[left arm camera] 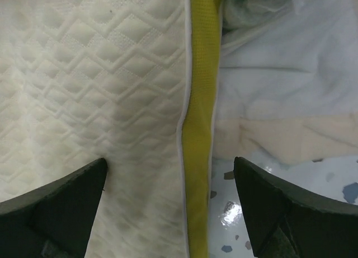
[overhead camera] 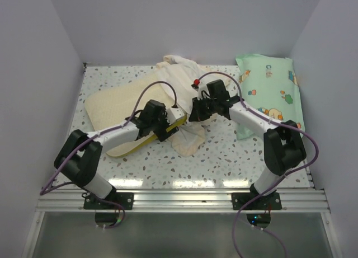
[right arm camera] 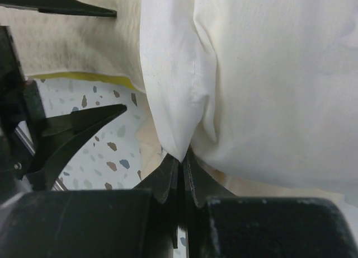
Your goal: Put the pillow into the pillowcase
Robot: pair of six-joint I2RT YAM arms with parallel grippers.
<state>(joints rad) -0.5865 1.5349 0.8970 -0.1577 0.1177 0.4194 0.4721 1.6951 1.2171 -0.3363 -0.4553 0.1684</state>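
Resting on speckled table (overhead camera: pixel 224 157), white walls (overhead camera: pixel 184 23): pillow (overhead camera: pixel 112 104) between open left jaws; right jaws pinch pillowcase (overhead camera: pixel 178 79)

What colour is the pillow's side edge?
Bright yellow edge on the pillow; the left wrist view shows it best.

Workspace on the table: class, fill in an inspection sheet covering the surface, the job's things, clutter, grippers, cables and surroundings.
Surface: white speckled table.
Job's things: quilted cream pillow lies flat at left, mostly outside the crumpled pillowcase at centre.
Clutter: mint-green pillow at far right.
Grippers: left gripper open, astride the pillow's yellow edge; right gripper shut on pillowcase fabric.
Cables: purple cables loop along both arms.
Surroundings: plain white walls on three sides.
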